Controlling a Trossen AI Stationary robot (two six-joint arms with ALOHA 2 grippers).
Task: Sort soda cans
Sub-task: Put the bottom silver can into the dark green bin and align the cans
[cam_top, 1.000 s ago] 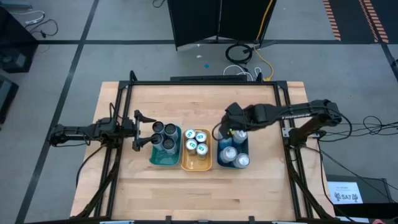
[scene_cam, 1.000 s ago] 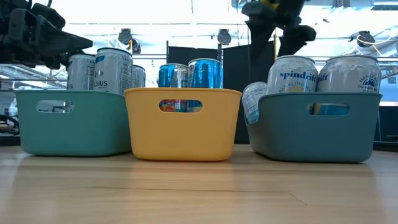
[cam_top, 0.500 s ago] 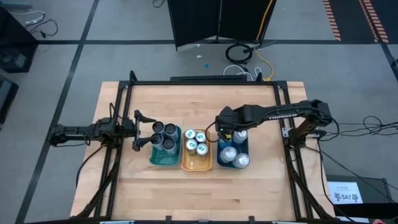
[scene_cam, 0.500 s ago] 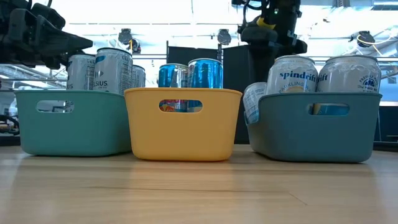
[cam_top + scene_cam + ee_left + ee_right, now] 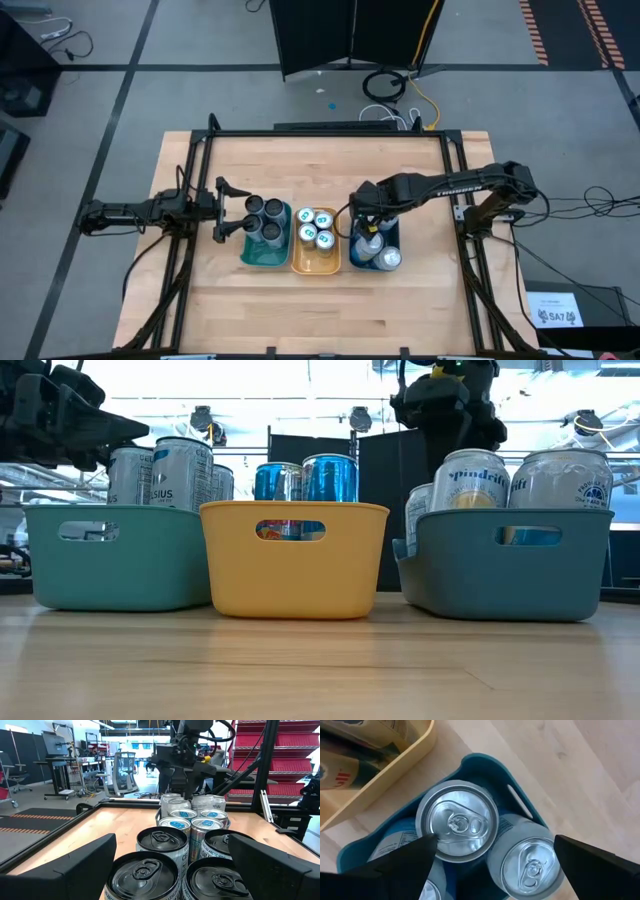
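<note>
On the wooden table [image 5: 270,170], high view: soda cans sorted into three trays, teal tray [image 5: 262,256], orange tray [image 5: 316,262] beside it, blue tray [image 5: 372,262] beyond; right gripper [image 5: 366,207] above the blue tray, fingers apart, empty; left gripper [image 5: 225,211] beside the teal tray, fingers apart. Low view: blue-tray cans [image 5: 472,480] read "spindrift". Judged rigid, smooth, thin-walled; grip mid-wall.

Three plastic trays sit in a row on the table: one teal tray [image 5: 252,257], one orange tray [image 5: 303,264] and one blue tray [image 5: 362,263]. The teal tray holds four dark-topped cans [image 5: 263,217]. The orange tray holds four cans with blue-green top marks [image 5: 315,227]. The blue tray shows three silver-topped cans [image 5: 381,252]; any more are hidden under the arm.
</note>
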